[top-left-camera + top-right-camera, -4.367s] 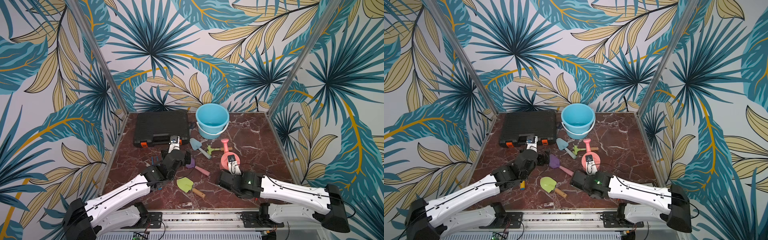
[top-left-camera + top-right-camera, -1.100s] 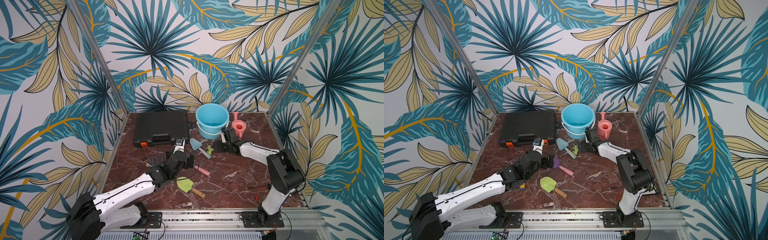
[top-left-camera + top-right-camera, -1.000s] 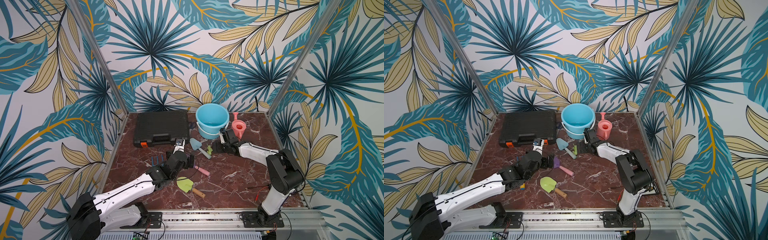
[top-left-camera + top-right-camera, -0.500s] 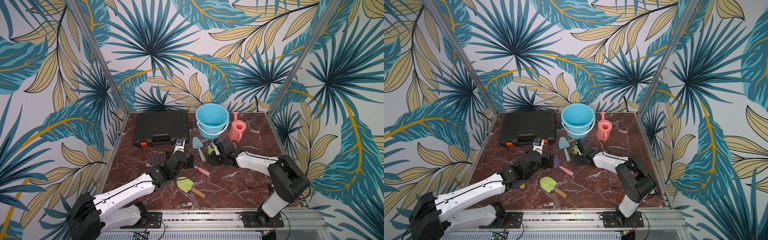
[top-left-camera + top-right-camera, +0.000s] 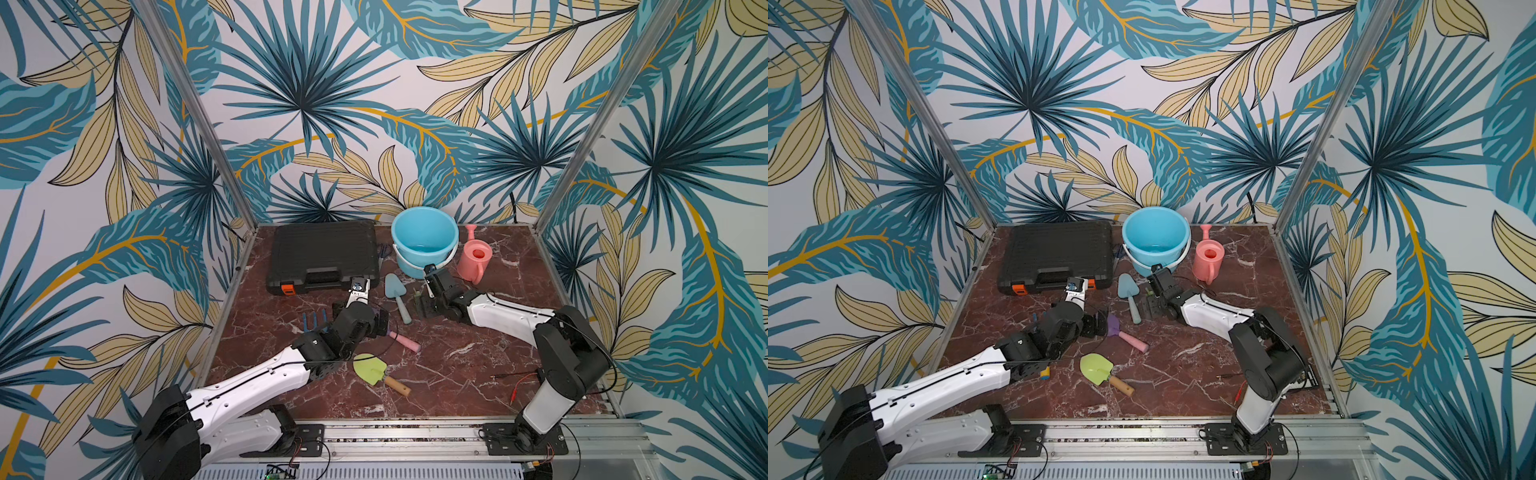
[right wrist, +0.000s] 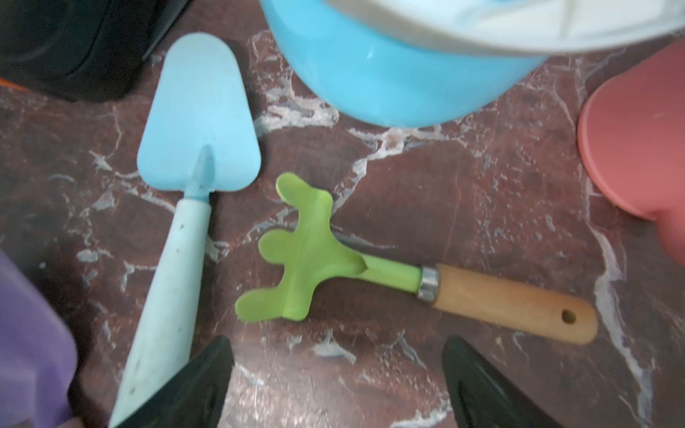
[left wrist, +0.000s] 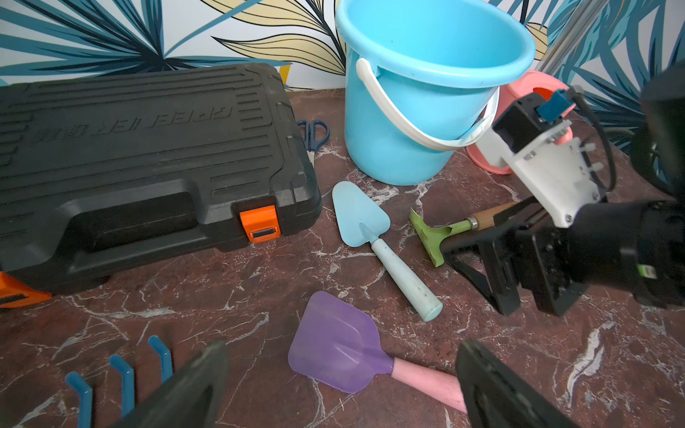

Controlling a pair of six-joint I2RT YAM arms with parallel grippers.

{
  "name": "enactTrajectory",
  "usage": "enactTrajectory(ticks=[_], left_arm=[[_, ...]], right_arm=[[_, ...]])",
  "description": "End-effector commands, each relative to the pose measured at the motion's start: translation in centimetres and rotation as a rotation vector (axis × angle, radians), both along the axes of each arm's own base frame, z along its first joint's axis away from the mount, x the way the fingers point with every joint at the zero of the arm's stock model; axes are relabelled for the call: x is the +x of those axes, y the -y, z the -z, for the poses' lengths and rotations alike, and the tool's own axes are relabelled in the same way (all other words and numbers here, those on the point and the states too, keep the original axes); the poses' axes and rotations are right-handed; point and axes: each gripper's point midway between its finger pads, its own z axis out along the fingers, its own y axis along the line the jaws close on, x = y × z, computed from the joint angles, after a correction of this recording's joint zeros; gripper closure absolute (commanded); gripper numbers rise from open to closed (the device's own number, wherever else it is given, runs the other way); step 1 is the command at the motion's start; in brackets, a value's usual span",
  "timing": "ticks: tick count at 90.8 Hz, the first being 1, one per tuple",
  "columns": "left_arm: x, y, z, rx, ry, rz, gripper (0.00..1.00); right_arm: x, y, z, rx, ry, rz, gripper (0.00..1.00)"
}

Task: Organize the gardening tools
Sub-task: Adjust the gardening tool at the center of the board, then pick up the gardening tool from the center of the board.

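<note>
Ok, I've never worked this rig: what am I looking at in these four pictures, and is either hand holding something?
Two white robot arms, each ending in a two-fingered hand. The two wide pictures look down from one camera head above; the two close ones come from wrist cameras. On the marble table: black case, blue bucket, pink watering can, light blue trowel, green rake, purple scoop, green shovel, blue fork. The left hand is open above the purple scoop, the right hand open above the green rake. Neither holds anything.

place: robot test booth | cues: leaf-print walls [image 5: 311, 104], aluminium posts [image 5: 204, 124], marble tabletop [image 5: 478, 365]
</note>
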Motion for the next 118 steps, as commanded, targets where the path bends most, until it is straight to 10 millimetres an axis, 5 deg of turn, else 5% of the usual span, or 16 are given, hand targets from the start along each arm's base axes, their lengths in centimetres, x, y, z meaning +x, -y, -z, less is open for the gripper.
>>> enactTrajectory(ticks=[1, 20, 44, 59, 103, 118], left_arm=[[0.1, -0.2, -0.9, -0.007, 0.022, -0.004, 0.0], [0.1, -0.2, -1.0, -0.008, 0.023, -0.001, 0.0], [0.0, -0.1, -1.1, -0.016, 0.023, 0.004, 0.0], [0.0, -0.1, -1.1, -0.017, 0.022, 0.004, 0.0], [-0.1, -0.1, -1.1, -0.019, 0.031, 0.012, 0.0], [-0.2, 0.1, -1.4, -0.038, 0.045, 0.027, 0.0]], right_arm=[[1.6, 0.2, 0.5, -0.015, -0.005, -0.008, 0.04], [2.4, 0.5, 2.5, 0.026, -0.068, 0.013, 0.02], [-1.2, 0.7, 4.5, 0.115, -0.141, 0.038, 0.02], [-3.7, 0.6, 4.1, 0.13, -0.148, 0.026, 0.06], [-8.9, 2.3, 6.1, -0.023, -0.23, 0.048, 0.44], [-9.9, 2.1, 6.2, -0.011, -0.228, 0.021, 0.74]])
